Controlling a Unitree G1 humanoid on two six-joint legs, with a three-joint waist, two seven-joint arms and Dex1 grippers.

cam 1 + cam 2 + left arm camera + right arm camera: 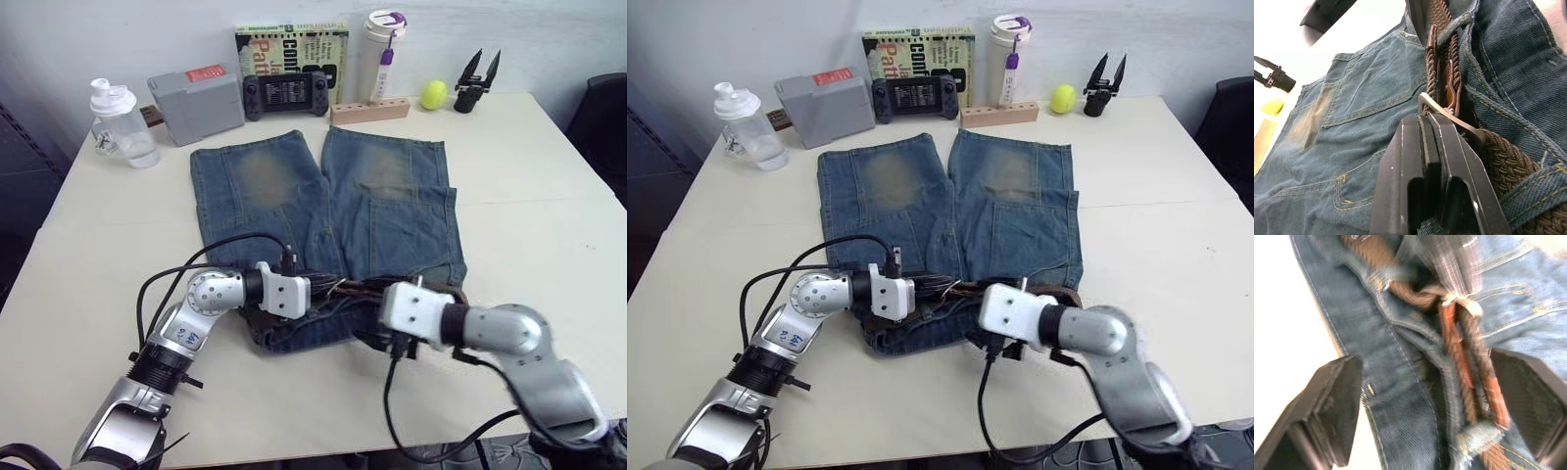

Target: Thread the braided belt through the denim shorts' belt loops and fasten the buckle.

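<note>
we see the left gripper (1437,122) pinching the buckle (1447,113); the right gripper (1437,413) is spread over the belt (1464,362) on the shorts (294,196).

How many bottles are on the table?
2. A clear plastic bottle stands at the table's far left corner, and a tall white tumbler with a purple lid stands at the back by the book.

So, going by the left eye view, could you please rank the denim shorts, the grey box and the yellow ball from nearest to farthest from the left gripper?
1. Denim shorts: the left gripper is at their waistband.
2. Grey box: table's far edge, left side.
3. Yellow ball: far edge, right side.
</note>
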